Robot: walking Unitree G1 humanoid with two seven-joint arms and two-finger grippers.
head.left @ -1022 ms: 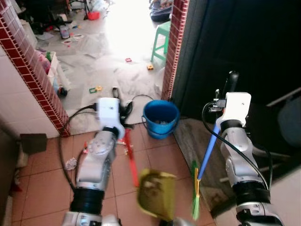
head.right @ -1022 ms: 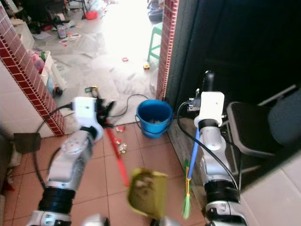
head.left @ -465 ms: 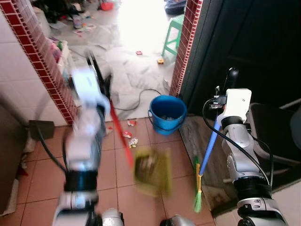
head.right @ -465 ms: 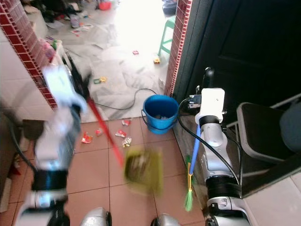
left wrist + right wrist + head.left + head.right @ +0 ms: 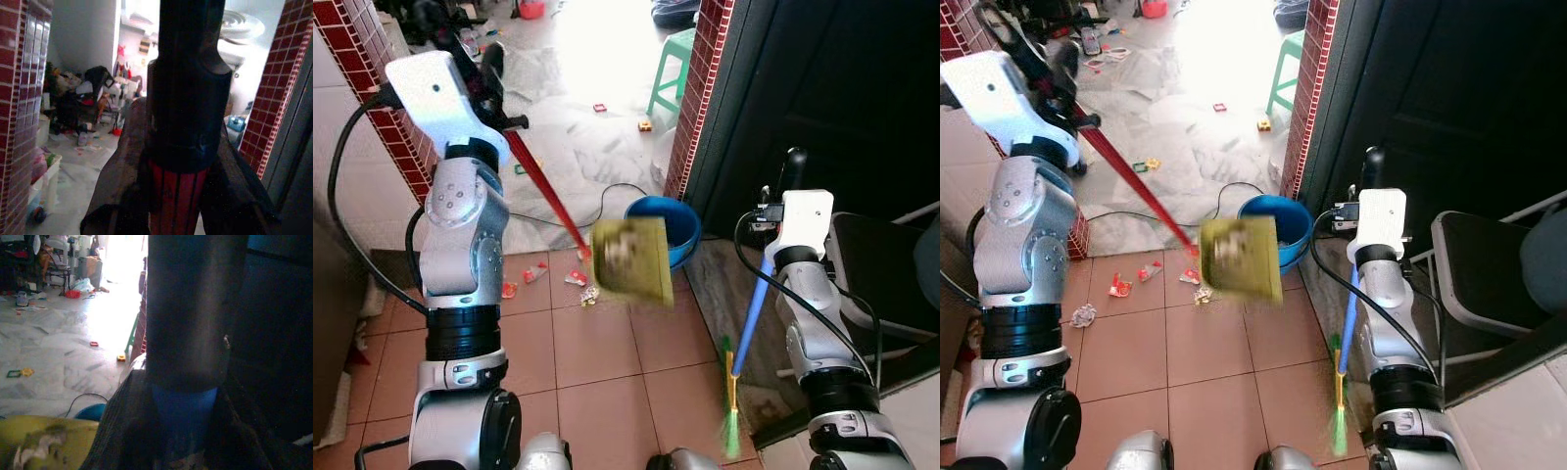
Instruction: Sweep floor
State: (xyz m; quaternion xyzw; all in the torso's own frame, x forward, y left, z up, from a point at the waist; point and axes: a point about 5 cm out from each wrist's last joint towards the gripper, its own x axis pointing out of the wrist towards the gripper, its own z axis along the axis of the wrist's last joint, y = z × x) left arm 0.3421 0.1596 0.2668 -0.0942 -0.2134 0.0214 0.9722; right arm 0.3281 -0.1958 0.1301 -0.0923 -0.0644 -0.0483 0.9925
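My left gripper [image 5: 492, 76] is raised high at the left, shut on the black grip of a dustpan's red handle [image 5: 543, 191]. The handle slants down to the yellow-green pan [image 5: 630, 262], which hangs in the air with debris in it, in front of the blue bucket [image 5: 683, 223]. My right gripper [image 5: 792, 168] is shut on the top of a broom's blue handle [image 5: 755, 302]; its green bristles [image 5: 731, 434] hang near the floor. The left wrist view has the red handle [image 5: 179, 198] between the fingers. In the right wrist view the blue handle [image 5: 184, 417] is gripped, with the pan [image 5: 46, 443] below.
Scraps of litter [image 5: 523, 280] lie on the terracotta tiles by the left red-tiled wall [image 5: 370, 61]. A red-tiled pillar [image 5: 703, 93], a dark door and a black chair [image 5: 879, 266] stand at right. A black cable [image 5: 606, 191] and green stool [image 5: 670, 70] lie beyond.
My left arm has swung upward, lifting the dustpan to the height of the bucket. The right arm and broom have stayed put. The camera has shifted a little.
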